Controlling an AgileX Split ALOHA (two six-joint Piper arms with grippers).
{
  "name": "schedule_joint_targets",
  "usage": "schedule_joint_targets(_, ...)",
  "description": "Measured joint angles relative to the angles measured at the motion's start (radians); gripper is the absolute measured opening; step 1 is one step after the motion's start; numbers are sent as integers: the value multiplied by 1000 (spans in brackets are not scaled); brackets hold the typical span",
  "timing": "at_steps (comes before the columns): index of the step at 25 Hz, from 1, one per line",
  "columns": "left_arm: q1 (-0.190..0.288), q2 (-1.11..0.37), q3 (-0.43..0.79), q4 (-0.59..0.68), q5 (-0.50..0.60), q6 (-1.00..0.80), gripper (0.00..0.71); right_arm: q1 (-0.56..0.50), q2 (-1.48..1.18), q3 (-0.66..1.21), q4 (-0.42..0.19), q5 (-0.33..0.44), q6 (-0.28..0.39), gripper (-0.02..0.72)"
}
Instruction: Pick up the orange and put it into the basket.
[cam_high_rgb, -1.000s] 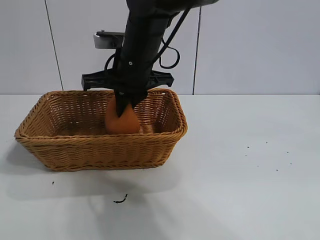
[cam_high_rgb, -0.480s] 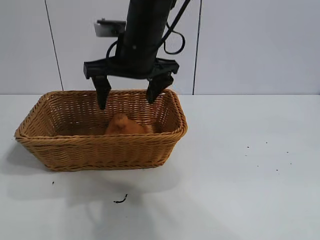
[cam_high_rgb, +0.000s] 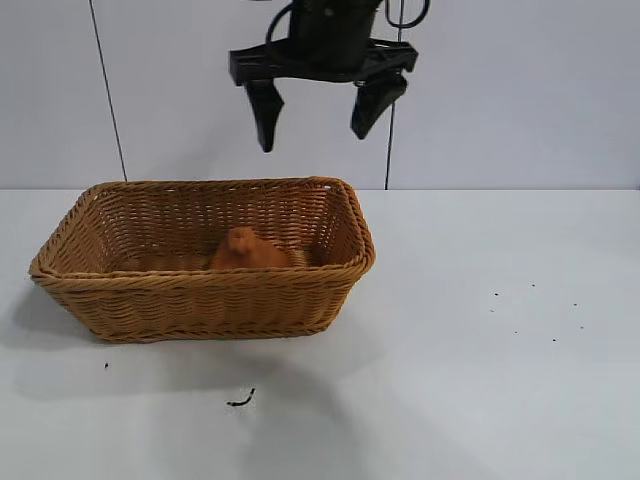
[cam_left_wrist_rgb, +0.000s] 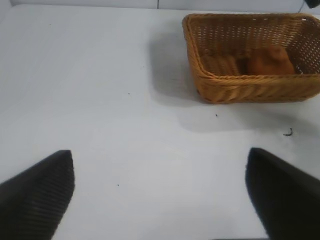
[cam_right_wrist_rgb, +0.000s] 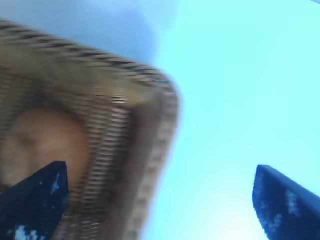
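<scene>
The basket (cam_high_rgb: 200, 300) stands on the left half of the white desk (cam_high_rgb: 480, 380), its long side facing the exterior camera. The orange (cam_high_rgb: 247, 250) lies inside it on the woven floor, a little right of the middle, with its knobby top reaching up to about the front rim. A small dark scrap (cam_high_rgb: 240, 401) lies on the desk in front of the basket.

The right pincer (cam_high_rgb: 313, 138) hangs in the air above the right part of the basket, well clear of the rim and the fruit. Its two black fingers point down, spread wide, with nothing between them. Its wrist view shows the orange (cam_right_wrist_rgb: 42, 135) and the basket's corner rim (cam_right_wrist_rgb: 160, 130) below.

The left pincer (cam_left_wrist_rgb: 157, 155) is also wide and empty, over bare desk well apart from the basket (cam_left_wrist_rgb: 240, 92). A few dark specks dot the right side of the desk.
</scene>
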Motion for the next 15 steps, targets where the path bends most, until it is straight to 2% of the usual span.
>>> schedule_joint_targets(4, 0, 0, 0, 0, 0, 0, 666, -89, 0, 0, -1, 18, -16, 682)
schedule_joint_targets(5, 0, 0, 0, 0, 0, 0, 666, -157, 0, 0, -4, 36, -25, 683)
schedule_joint_targets(10, 0, 0, 0, 0, 0, 0, 666, -310, 0, 0, -4, 46, -27, 683)
schedule_joint_targets(15, 0, 0, 0, 0, 0, 0, 666, -415, 0, 0, 39, 47, -42, 683)
